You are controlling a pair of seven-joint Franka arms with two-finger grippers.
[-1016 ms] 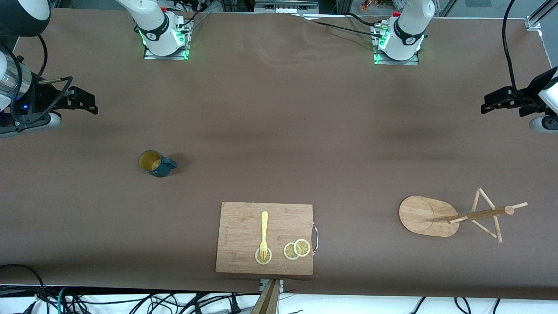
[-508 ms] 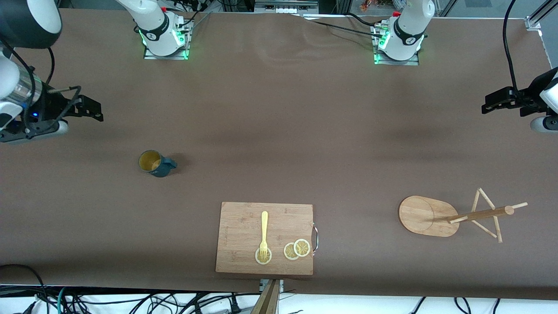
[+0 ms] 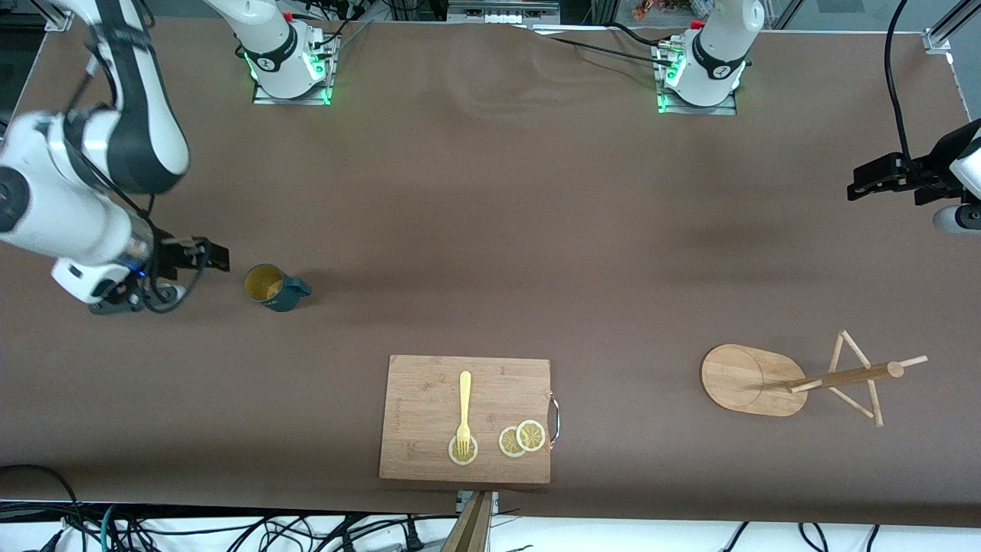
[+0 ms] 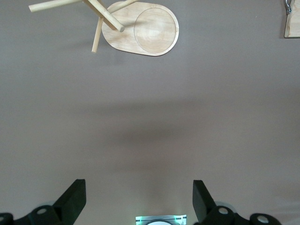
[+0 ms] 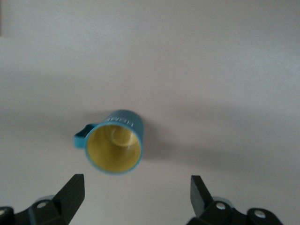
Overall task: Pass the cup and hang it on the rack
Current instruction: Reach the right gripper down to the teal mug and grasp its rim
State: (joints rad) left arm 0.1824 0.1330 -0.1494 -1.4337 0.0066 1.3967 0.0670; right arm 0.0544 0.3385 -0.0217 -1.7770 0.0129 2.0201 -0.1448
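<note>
Coming down toward the upright cup (image 3: 270, 285), right gripper (image 3: 214, 256) spread wide and empty – risks nudging it over if one finger clips the rim – left gripper (image 3: 862, 181) waiting, equally wide

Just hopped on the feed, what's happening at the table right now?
The right gripper, fingers open and empty, is coming down toward the cup, which stands upright on the table toward the right arm's end. Nothing is grasped yet. The left gripper waits open at its own end of the table. The rack stands empty near the left arm's end. A cutting board with a fork and lemon slices lies near the front camera, untouched.
</note>
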